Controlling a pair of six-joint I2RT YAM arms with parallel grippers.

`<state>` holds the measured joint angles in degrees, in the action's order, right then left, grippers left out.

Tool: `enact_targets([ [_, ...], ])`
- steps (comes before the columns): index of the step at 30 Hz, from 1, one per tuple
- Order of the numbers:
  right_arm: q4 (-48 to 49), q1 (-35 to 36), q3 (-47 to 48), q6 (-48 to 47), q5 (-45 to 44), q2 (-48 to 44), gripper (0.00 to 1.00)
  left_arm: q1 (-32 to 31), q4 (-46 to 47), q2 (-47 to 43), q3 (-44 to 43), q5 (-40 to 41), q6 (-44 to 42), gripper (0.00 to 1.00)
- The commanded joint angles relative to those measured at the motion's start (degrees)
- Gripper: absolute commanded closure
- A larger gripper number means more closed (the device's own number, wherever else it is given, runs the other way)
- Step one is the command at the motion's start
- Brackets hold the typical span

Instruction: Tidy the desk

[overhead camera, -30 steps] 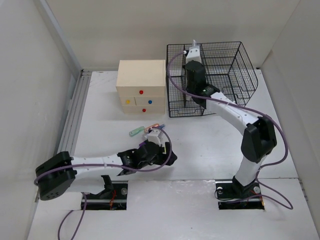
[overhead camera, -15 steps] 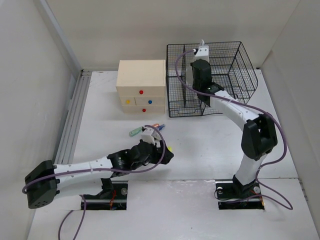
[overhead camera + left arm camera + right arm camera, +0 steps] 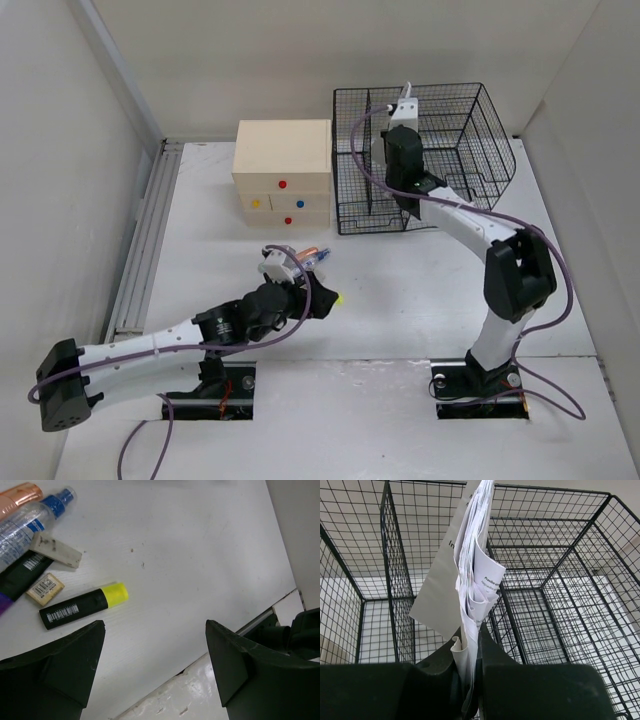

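Overhead, the white counter (image 3: 420,290) is seen running from the arms' bases to the back wall, with a metal rail (image 3: 145,240) along its left edge; a beige drawer box (image 3: 283,150) with 4 coloured knobs and a black wire mesh organizer (image 3: 455,150) are set side by side at its far end.

The left pincer (image 3: 152,630) is spread wide and held low over the middle of the counter, with nothing between its fingers; only bare white surface is seen in the gap. Just beyond its left finger, a black highlighter (image 3: 82,607) with a yellow cap is laid flat; close by are clustered a white eraser (image 3: 55,551), a small tan barcoded block (image 3: 45,588), a clear blue-capped tube (image 3: 35,517) and an orange-capped item (image 3: 17,492).

The right pincer (image 3: 470,647) is pressed together on a sheaf of crumpled white papers (image 3: 475,580), which is held upright at the organizer; which compartment it is over cannot be told.
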<state>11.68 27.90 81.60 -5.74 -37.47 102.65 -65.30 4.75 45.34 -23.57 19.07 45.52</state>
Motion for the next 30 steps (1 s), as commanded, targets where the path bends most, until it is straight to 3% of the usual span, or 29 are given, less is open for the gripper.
enact_targets([
  [1,-1.7,1.8,-2.3,1.5,4.2,-1.7,0.92,-0.4,-0.9,-1.7,-3.8,4.4,-1.5,0.21],
  [6,-1.7,4.2,-2.9,1.0,0.3,-3.4,1.00,-0.4,-1.4,-2.2,-4.8,4.9,-2.0,0.21],
  [14,2.5,6.0,-3.4,0.5,-7.8,-4.6,1.00,-0.4,-1.9,-4.4,-3.6,3.8,-0.9,0.21],
  [30,4.1,1.3,-1.7,-0.6,-7.8,-4.6,1.00,-0.4,-1.9,-4.5,-3.0,3.8,-0.9,0.21],
])
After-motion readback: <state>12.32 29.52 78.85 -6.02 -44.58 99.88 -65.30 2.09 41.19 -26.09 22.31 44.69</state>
